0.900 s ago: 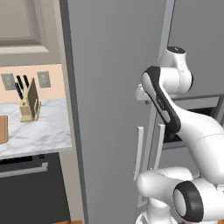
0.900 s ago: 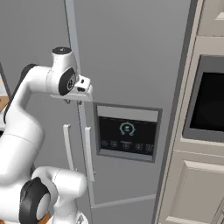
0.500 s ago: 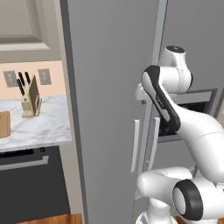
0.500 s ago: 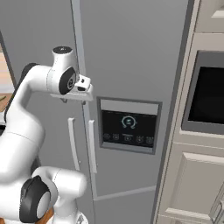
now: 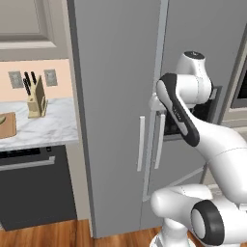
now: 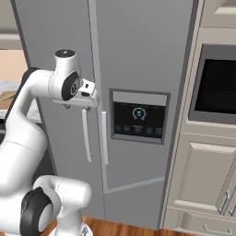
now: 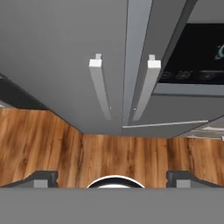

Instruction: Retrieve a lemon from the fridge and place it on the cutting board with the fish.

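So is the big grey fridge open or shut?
Shut. Both doors of the tall grey two-door fridge sit flush, pale handles side by side.

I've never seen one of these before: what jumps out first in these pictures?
The tall grey fridge dominates, both doors shut, two pale handles side by side at its middle. The white arm reaches up before them, its gripper open, holding nothing. A knife block stands on the marble counter at left.

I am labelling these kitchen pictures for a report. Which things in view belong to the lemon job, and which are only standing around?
Belong to the job:
- fridge, both doors shut
- its two pale handles
- cutting board, at the counter's edge
- gripper, open, facing the handles, holding nothing

Only standing around:
- knife block
- wall oven
- dishwasher
- fridge's display panel
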